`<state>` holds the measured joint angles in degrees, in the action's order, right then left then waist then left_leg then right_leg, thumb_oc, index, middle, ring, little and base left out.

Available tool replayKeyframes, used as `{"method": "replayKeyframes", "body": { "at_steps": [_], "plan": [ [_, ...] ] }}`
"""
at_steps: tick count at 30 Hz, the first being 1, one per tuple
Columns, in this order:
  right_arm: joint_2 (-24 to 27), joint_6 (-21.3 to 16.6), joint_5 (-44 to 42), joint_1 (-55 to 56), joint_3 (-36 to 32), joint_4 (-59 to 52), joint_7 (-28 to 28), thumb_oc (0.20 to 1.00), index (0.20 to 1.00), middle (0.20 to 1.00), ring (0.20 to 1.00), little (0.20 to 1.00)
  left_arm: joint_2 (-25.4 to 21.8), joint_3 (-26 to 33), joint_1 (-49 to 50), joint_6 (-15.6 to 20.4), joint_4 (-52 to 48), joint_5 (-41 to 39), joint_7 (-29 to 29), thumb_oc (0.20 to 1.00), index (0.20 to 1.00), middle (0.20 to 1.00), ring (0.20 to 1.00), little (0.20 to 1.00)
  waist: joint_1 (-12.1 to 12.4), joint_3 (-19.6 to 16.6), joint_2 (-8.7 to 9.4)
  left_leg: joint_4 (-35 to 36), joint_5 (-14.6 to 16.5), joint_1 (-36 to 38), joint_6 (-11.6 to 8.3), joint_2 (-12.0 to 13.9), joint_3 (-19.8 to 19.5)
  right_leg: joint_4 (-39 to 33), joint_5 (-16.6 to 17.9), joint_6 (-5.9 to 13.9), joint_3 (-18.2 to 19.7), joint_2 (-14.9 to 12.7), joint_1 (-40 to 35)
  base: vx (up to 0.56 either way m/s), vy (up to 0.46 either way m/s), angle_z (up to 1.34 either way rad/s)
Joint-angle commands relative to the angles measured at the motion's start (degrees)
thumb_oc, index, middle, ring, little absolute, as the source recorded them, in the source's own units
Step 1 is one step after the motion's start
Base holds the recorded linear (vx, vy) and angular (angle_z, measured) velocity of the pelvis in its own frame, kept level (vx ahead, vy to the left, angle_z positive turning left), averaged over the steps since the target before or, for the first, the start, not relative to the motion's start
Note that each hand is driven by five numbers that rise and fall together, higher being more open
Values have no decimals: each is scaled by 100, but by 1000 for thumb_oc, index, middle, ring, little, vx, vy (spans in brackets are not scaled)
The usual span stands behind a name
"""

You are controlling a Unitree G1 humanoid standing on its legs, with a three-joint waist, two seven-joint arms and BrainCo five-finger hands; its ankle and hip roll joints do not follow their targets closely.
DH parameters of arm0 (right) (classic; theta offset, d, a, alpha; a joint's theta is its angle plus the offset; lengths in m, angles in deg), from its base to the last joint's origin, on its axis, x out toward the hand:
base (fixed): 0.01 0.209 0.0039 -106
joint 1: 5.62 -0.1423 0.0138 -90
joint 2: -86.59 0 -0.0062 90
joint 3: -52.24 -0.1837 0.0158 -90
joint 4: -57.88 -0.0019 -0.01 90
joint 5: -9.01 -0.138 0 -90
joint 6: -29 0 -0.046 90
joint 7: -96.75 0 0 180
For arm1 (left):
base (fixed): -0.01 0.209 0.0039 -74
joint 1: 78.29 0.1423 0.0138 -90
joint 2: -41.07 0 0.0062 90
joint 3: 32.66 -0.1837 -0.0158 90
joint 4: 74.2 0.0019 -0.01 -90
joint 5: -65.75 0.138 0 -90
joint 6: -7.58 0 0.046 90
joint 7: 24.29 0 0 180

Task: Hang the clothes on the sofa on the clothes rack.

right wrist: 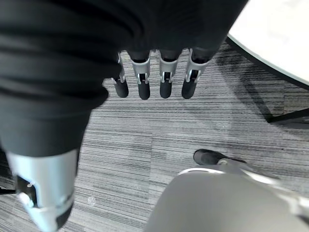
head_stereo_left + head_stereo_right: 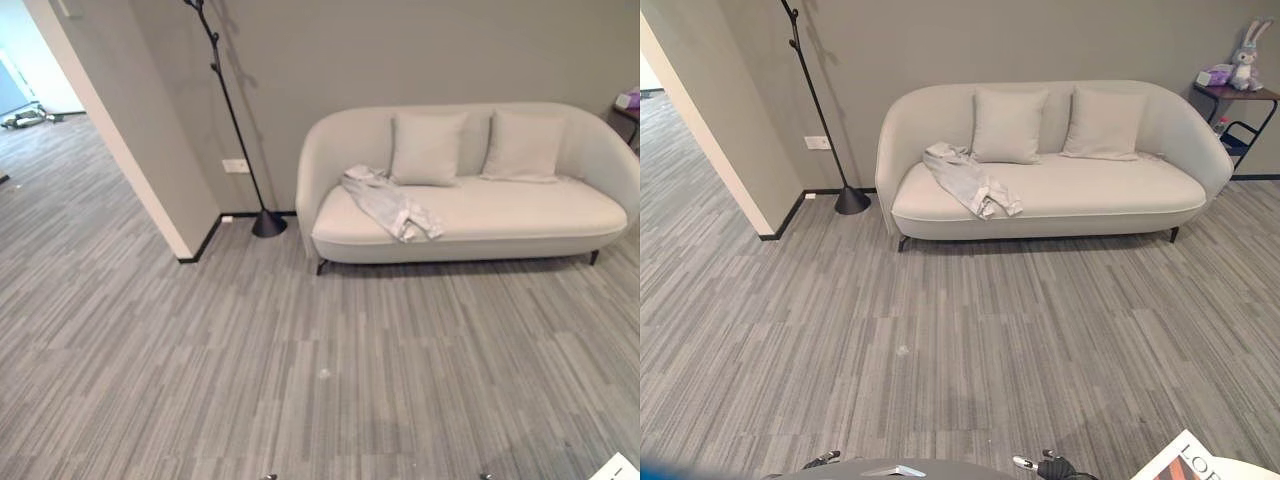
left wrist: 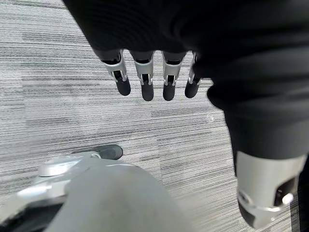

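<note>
Crumpled pale-grey garment (image 2: 970, 182), possibly trousers, lies on the cream sofa's (image 2: 1120, 195) left seat. Black pole clothes rack (image 2: 818, 105) stands left. Left hand (image 3: 145, 79) and right hand (image 1: 154, 77) hang with fingers straight, empty.

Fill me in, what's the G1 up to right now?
Nothing is being handled yet. A pale garment lies crumpled on the left end of the sofa, and the black clothes rack stands bare by the wall to its left. The robot stands back across the carpet. The left hand and the right hand hang over the floor, fingers straight, holding nothing.
</note>
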<state>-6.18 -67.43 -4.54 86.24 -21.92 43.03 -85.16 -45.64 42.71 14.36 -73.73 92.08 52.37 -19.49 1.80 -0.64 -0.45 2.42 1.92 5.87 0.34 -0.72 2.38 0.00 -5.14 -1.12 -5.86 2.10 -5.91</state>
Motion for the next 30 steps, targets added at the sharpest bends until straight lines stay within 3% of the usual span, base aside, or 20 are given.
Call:
{"method": "replayKeyframes", "body": {
  "at_steps": [1,14,22,25,26,28,30],
  "plan": [
    [55,-118,28,-191,199,110,-40,1000,1000,1000,1000,1000,-62,164,-298,127,295,-200,-7,1000,1000,1000,1000,1000,55,-55,254,258,-35,215,-244,229,-237,-500,752,759,-72,-689,-99,0,0,0],
    [84,-106,114,-251,252,61,-24,1000,1000,1000,1000,1000,-93,98,-352,136,340,35,-118,1000,1000,1000,1000,1000,84,-19,254,258,-23,170,-215,178,-265,-500,778,790,-57,-733,-43,0,3,0],
    [117,-69,202,-395,260,28,-80,1000,1000,1000,1000,1000,-121,-53,-422,122,351,295,-111,1000,1000,1000,1000,1000,83,99,263,258,50,7,-10,-19,-248,-459,916,927,58,-962,189,16,123,-6],
    [152,-87,179,-509,224,-20,-77,1000,1000,1000,1000,1000,-180,-85,-526,135,255,235,-124,1000,1000,1000,1000,1000,94,321,216,223,122,-39,256,-244,-359,990,977,1007,297,-1164,1074,-25,207,-16],
    [161,-108,106,-535,190,-17,-64,1000,1000,1000,1000,1000,-218,-136,-598,127,219,214,-95,1000,1000,1000,1000,1000,57,527,206,151,176,0,409,-339,-459,1925,1426,960,466,-1186,1627,55,168,-5],
    [179,-131,31,-540,165,-9,-47,1000,1000,1000,1000,1000,-218,-167,-621,143,204,181,-89,1000,1000,1000,1000,1000,43,549,182,143,261,65,409,-329,-493,1918,1343,889,408,-1171,1884,201,56,24],
    [216,-138,-15,-590,149,-2,-42,1000,1000,1000,1000,1000,-228,-183,-672,172,207,135,-109,1000,1000,1000,1000,1000,-66,581,215,237,442,324,343,-320,-647,920,1413,911,329,-989,2104,375,-85,8]
  ]
}}
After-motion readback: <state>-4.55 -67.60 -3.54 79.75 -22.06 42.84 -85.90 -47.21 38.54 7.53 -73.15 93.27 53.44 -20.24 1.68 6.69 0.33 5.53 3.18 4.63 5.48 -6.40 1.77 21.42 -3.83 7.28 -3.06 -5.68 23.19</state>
